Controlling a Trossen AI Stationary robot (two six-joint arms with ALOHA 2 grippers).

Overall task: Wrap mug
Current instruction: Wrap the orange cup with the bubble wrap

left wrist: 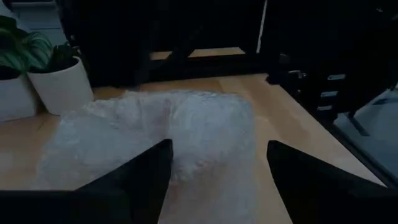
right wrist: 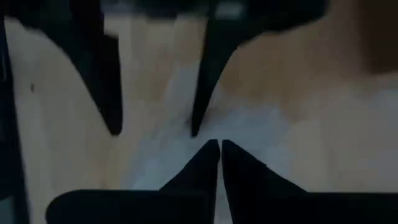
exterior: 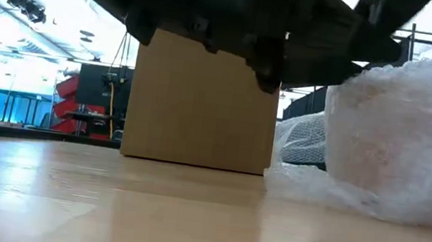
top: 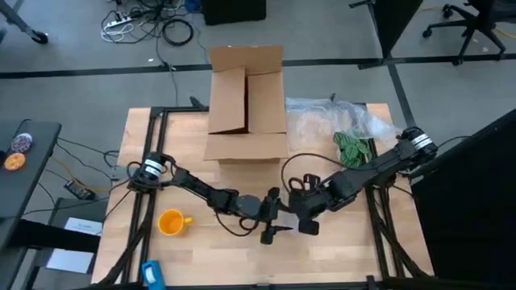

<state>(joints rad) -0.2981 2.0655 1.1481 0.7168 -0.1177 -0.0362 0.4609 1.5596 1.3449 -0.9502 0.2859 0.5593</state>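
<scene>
1. Left gripper (top: 272, 216), fingers spread, meets the right gripper (top: 297, 216), fingers pressed together, mid-table.
2. The mug (top: 172, 222) stands well apart, on the left gripper's arm side.
3. Beyond both: cardboard box (top: 246, 103), bubble wrap (top: 322, 121).

At the bottom centre of the frame we saw the right gripper (right wrist: 220, 149) with its two dark fingertips pressed together over a pale, whitish sheet (right wrist: 261, 134). Above it, the left gripper (right wrist: 155, 127) pointed down with fingers spread, over the wooden table (right wrist: 56, 130).
</scene>
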